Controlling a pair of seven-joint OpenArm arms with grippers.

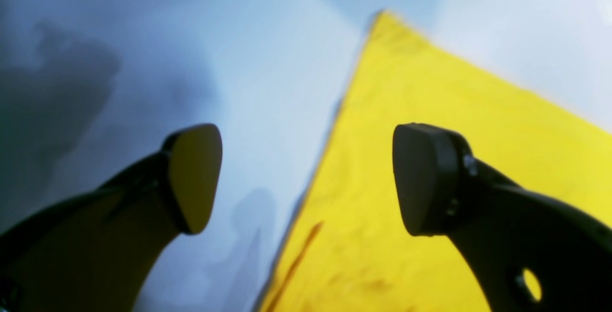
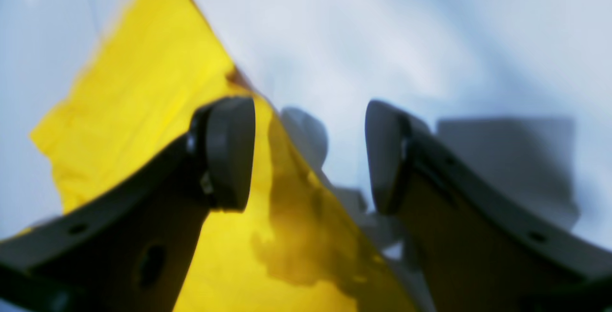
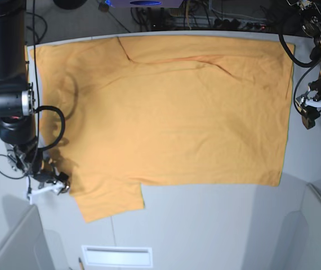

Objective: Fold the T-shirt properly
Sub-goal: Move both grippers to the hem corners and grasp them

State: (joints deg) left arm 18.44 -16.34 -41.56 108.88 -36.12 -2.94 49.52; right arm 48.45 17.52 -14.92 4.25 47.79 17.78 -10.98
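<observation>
The T-shirt (image 3: pixel 166 118) lies on the table (image 3: pixel 217 225) with its far side folded in. My left gripper (image 1: pixel 306 178) and right gripper (image 2: pixel 308 154) stand apart, holding nothing.

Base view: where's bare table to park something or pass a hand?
The table is bare in front of the T-shirt, between its near hem and the table's near edge, right of the short sleeve. Thin strips run beside each side edge, but the right gripper and left gripper crowd those.

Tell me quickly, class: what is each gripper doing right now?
Left gripper: open, holding nothing, above the T-shirt edge.
Right gripper: open, holding nothing, over the T-shirt edge.
</observation>
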